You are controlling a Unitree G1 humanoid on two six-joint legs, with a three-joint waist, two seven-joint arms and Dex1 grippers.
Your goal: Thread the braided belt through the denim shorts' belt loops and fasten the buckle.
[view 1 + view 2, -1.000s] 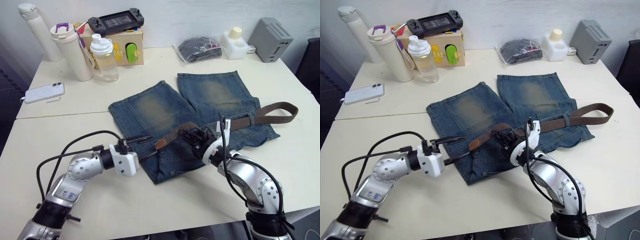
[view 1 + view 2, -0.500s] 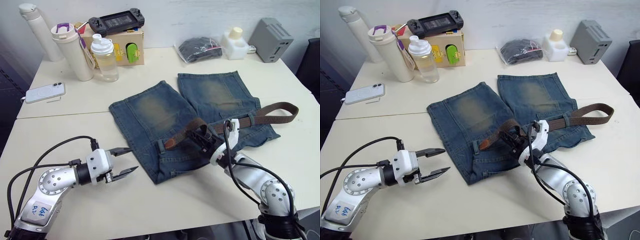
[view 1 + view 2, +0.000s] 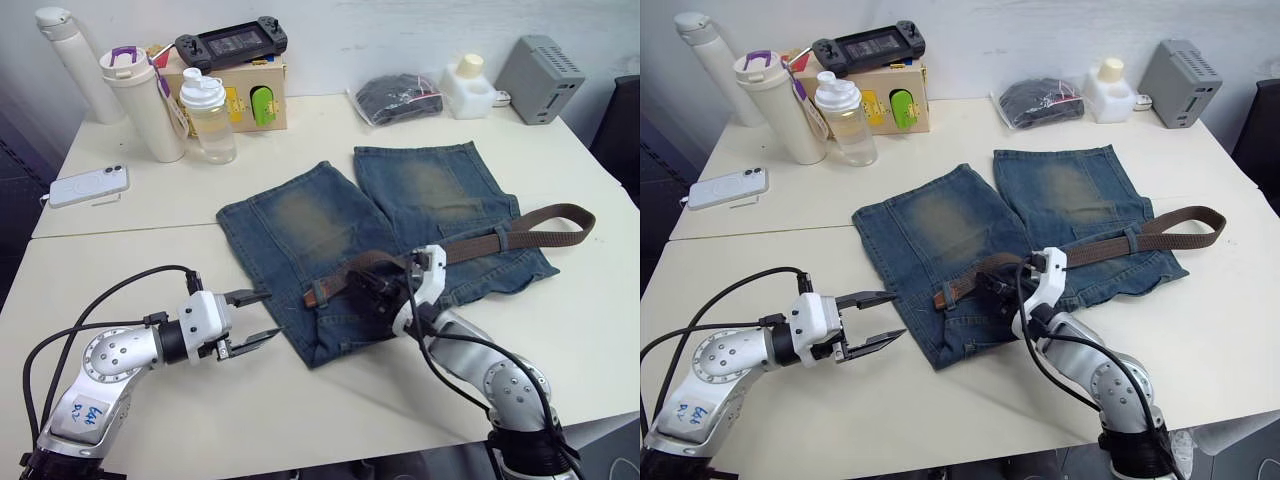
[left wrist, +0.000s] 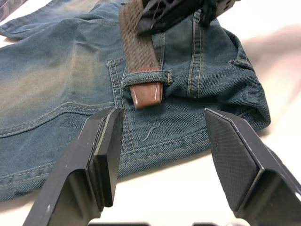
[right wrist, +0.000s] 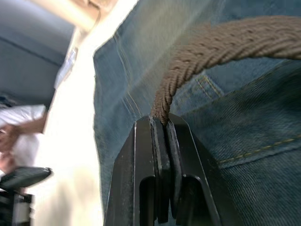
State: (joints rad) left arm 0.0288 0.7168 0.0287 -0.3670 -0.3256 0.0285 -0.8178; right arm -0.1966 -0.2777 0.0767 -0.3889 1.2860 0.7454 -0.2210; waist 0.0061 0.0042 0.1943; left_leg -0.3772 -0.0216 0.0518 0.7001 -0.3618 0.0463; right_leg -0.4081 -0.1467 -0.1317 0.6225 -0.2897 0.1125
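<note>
Left wrist view: tan leather tip (image 4: 146, 94) of the dark brown braided belt (image 3: 520, 232) pokes just out from under one narrow blue denim belt loop (image 4: 146, 77) on the waistband of the faded blue denim shorts (image 3: 300, 215). Shorts lie flat on the cream bench (image 3: 140, 210), waistband toward me. Rest of the belt runs back across the right leg, curling at the far right edge; buckle too small to make out.

My right jaws (image 5: 162, 123) are clamped on the braided strap just behind that loop, strap arching up from the grip. My left jaws (image 3: 250, 315) stand part open, just off the shorts' near left corner, lined up on the tip, touching nothing.

Step in hand, as I judge it: hand-over at the loop. To do well:
- bring left jaws onto the leather tip, beyond the loop, not onto the denim;
- close only on leather, stitching visible;
- right keeps feeding slack until left has hold, then lets go;
- pull along the waistband, low, so the shorts do not bunch.
</note>
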